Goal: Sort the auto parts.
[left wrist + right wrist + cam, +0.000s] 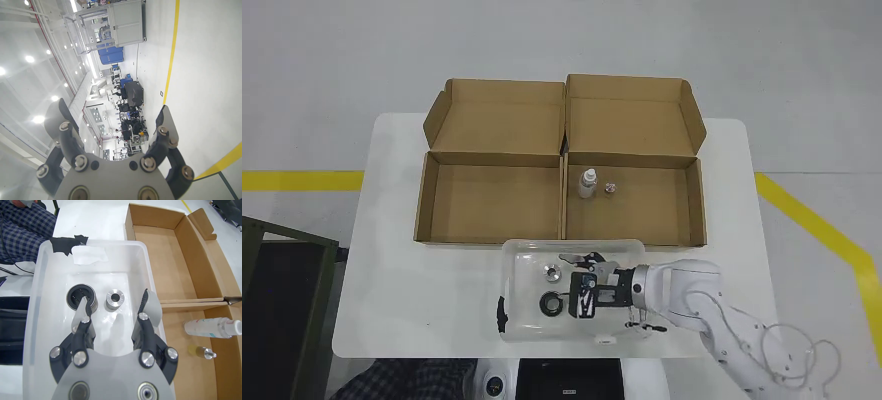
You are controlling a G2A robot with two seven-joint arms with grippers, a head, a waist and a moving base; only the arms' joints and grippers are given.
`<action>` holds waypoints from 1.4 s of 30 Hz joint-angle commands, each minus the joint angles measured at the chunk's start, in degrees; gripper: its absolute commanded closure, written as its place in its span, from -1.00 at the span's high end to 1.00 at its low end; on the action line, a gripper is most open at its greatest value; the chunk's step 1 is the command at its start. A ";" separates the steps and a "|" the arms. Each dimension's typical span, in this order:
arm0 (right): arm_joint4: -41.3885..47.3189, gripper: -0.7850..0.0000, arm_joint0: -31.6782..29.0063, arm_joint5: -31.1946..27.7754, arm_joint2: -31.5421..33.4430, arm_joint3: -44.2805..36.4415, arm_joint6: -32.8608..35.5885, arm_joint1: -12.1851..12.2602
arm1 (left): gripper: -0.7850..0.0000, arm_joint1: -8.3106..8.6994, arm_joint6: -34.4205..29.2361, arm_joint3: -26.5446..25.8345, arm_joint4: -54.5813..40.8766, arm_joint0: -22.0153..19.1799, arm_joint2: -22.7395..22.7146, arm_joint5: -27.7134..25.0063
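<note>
Right gripper [115,294] part open above the bin [36,279] at the desk's [372,300] front edge.
The bushing [112,307] and bearing [69,298] stand side by side in the bin's left half. One finger overlaps the bearing's bore in view, but contact is unclear. A bottle [208,328] and a small part [203,352] sit by the right box's [697,200] left wall. The left gripper [112,103] is released.

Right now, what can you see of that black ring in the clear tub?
The ring is a short, thick cylinder standing upright on the tub floor, bore up. Black rim, metal-banded side, small ridges inside the bore. A bushing stands beside it, apart. One open jaw of the right gripper overlaps it in view; contact is unclear.
</note>
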 commanded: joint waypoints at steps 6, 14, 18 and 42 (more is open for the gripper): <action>-1.23 0.07 2.59 0.98 -2.40 3.90 -0.96 -0.72 | 1.00 0.00 0.00 0.00 0.00 0.00 0.00 0.00; -1.13 0.00 4.51 1.33 -3.91 6.97 -0.93 -1.30 | 1.00 0.00 0.00 0.00 0.00 0.00 0.00 0.00; -0.74 0.00 5.45 1.38 -4.90 8.55 -0.95 -1.67 | 1.00 0.00 0.00 0.00 0.00 0.00 0.00 0.00; 0.13 -0.02 10.83 2.78 -11.39 15.99 -1.34 -4.47 | 1.00 0.00 0.00 0.00 0.00 0.00 0.00 0.00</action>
